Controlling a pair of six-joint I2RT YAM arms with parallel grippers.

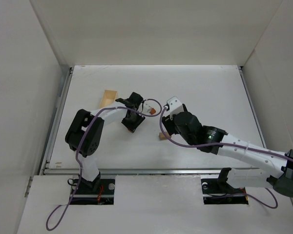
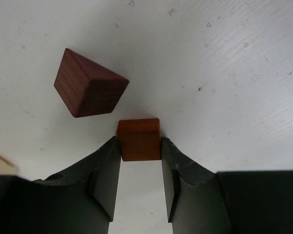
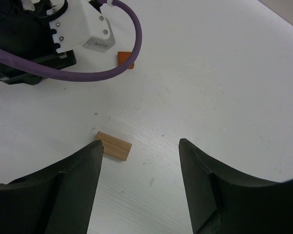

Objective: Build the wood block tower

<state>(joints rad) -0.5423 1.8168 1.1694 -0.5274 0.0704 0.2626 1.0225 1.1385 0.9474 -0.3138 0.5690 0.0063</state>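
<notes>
Left hand (image 2: 140, 152) clamps reddish-orange cube (image 2: 138, 135); dark brown triangular block just beside. Lift straight, align faces before setting down. Right hand (image 3: 140, 146) wide, tan oblong (image 3: 113, 145) on table well below fingers, not touching.

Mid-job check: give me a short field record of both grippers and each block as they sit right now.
left gripper: shut on orange block
dark brown triangular block: on table, just beyond orange block, apart from it
right gripper: open, empty
tan block: flat on table well below the open fingers, not gripped
tower: nothing stacked yet
</notes>
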